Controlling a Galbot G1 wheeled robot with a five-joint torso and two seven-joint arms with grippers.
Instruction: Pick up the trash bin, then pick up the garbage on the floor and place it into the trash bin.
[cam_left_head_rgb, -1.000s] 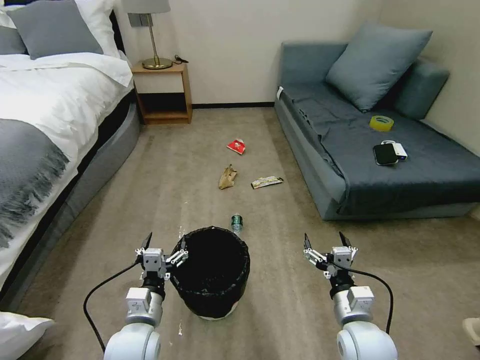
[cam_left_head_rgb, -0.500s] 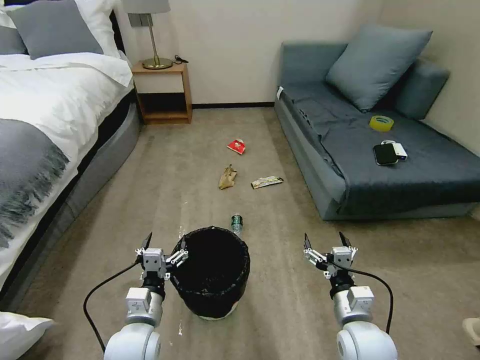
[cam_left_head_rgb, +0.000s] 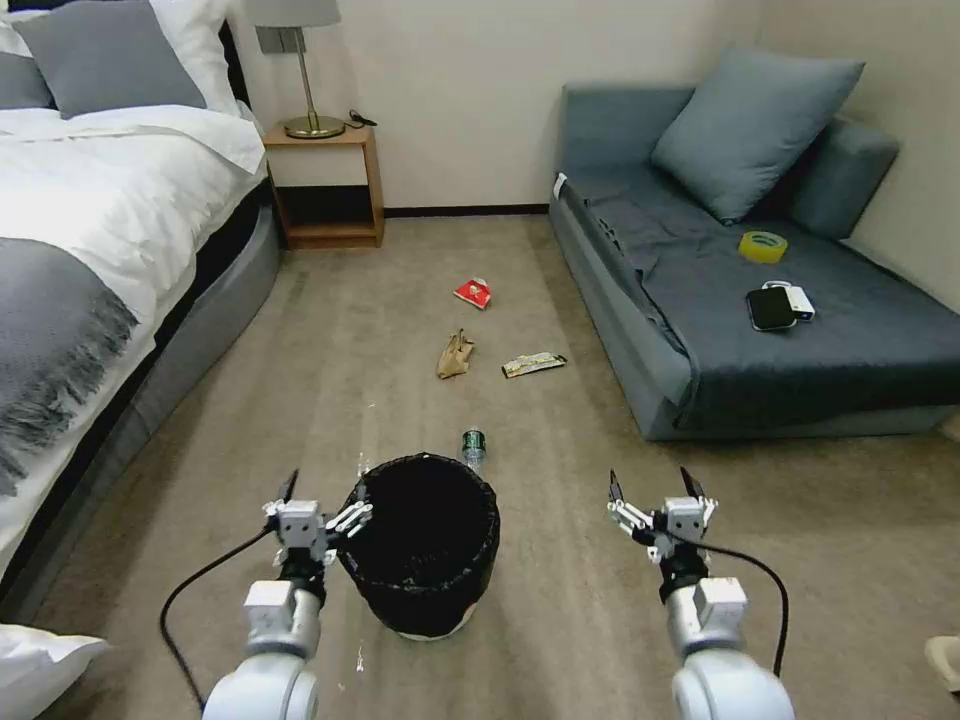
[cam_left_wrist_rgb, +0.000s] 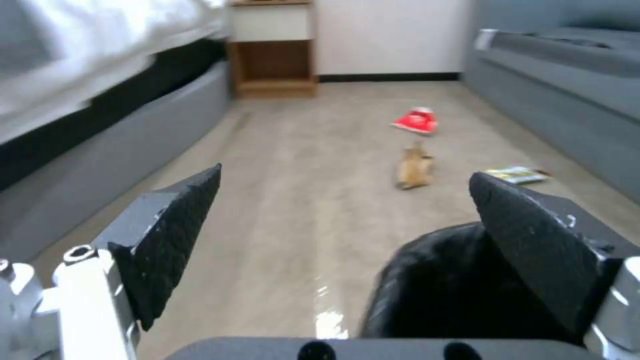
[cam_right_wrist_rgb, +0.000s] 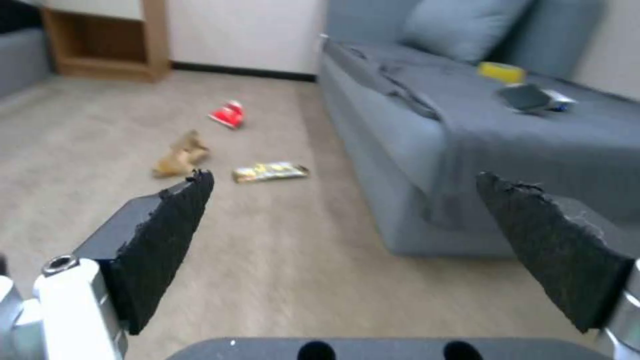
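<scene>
Trash bin (cam_left_head_rgb: 425, 545), a small round bucket with a white base and a crinkled black plastic liner folded over its rim, stands upright on the beige carpet directly before the robot and serves as the marker for everything else. Just left of the bin, the left gripper (cam_left_head_rgb: 322, 498) hovers with jaws spread wide, one finger (cam_left_wrist_rgb: 527, 250) over the bin's rim, the other out over bare carpet. Well to the bin's right, the right gripper (cam_left_head_rgb: 652, 493) hangs open and empty above the floor. Beyond the bin lie the four pieces of garbage: a clear plastic bottle with a green label (cam_left_head_rgb: 473, 447) just behind its far rim, then a crumpled brown paper bag (cam_left_head_rgb: 455, 354), a flat gold-yellow wrapper (cam_left_head_rgb: 532, 364) and, farthest out, a red-and-white packet (cam_left_head_rgb: 474, 292). The bin looks light and stiff-walled, though its liner is likely slick and loose, so pinching the rim, with liner and wall both between the pads, seems the surest hold.
</scene>
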